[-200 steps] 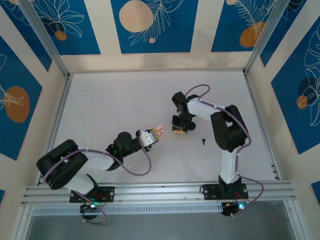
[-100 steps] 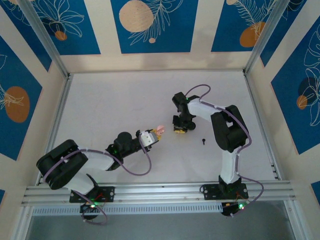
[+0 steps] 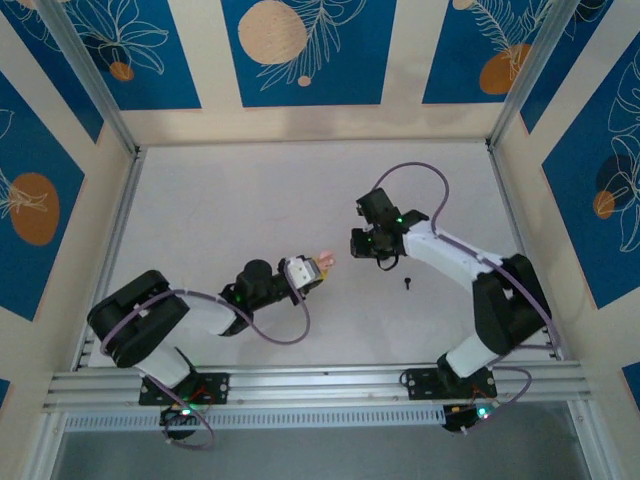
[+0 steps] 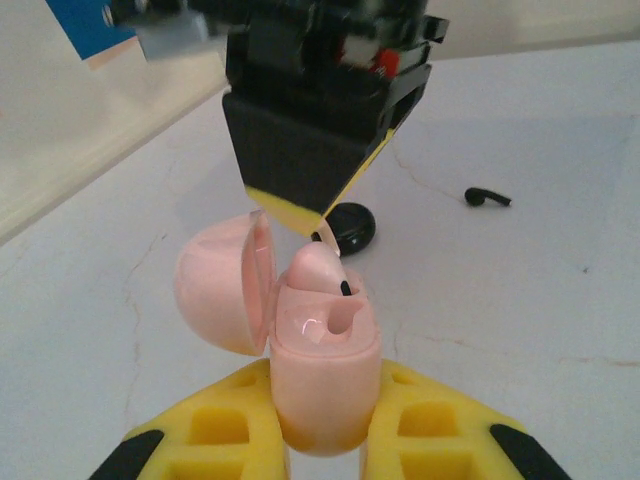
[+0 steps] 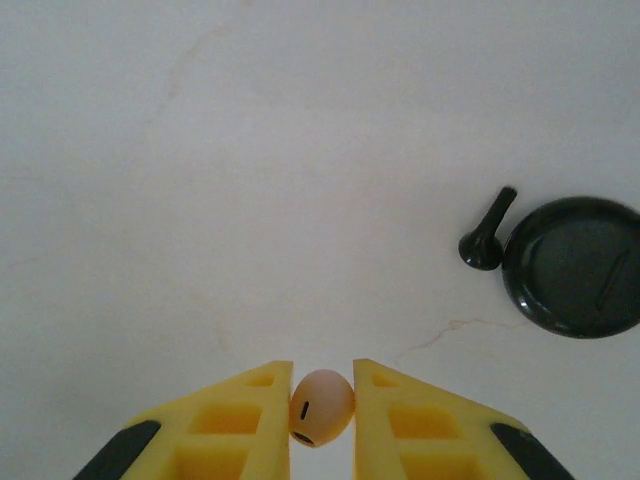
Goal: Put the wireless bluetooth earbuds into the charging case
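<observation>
My left gripper (image 4: 325,382) is shut on a pink charging case (image 4: 322,345), held upright with its lid (image 4: 222,285) swung open to the left. A pink piece (image 4: 320,268) stands in the far socket of the case, and the near socket gapes. My right gripper (image 5: 322,368) is shut on a small peach earbud (image 5: 322,405). That gripper hangs just beyond the case, black body and yellow tip (image 4: 300,205) above the lid. A black earbud (image 5: 485,235) with a short stem lies on the table. From above, the two grippers (image 3: 308,272) (image 3: 365,244) face each other mid-table.
A round black disc (image 5: 572,265) lies flat on the white table beside the black earbud (image 4: 487,197), behind the right gripper in the left wrist view. Fine cracks mark the tabletop (image 5: 300,150). Aluminium rails edge the table (image 3: 320,380).
The right gripper has closed on the peach earbud and risen off the table, its elbow swinging out to the right. The left gripper has edged right with the case.
</observation>
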Action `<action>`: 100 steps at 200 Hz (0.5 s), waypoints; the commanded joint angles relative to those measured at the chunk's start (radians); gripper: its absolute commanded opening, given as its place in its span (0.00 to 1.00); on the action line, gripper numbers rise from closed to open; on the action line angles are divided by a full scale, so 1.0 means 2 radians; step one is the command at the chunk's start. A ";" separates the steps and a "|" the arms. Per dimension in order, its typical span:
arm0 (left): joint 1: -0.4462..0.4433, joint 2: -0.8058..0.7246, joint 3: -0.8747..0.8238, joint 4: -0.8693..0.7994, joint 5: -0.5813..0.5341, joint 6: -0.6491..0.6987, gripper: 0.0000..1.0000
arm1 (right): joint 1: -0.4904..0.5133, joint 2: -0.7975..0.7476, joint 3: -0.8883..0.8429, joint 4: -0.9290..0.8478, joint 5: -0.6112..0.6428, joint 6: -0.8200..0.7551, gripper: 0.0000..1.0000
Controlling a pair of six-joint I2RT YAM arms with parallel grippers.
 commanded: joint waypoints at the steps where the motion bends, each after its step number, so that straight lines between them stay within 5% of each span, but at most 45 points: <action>1: 0.005 0.019 0.013 0.042 0.025 -0.033 0.15 | 0.014 -0.052 -0.033 0.052 0.023 -0.036 0.18; 100: 0.005 0.051 0.029 0.092 0.059 -0.060 0.15 | 0.092 -0.197 -0.121 0.154 0.047 -0.137 0.18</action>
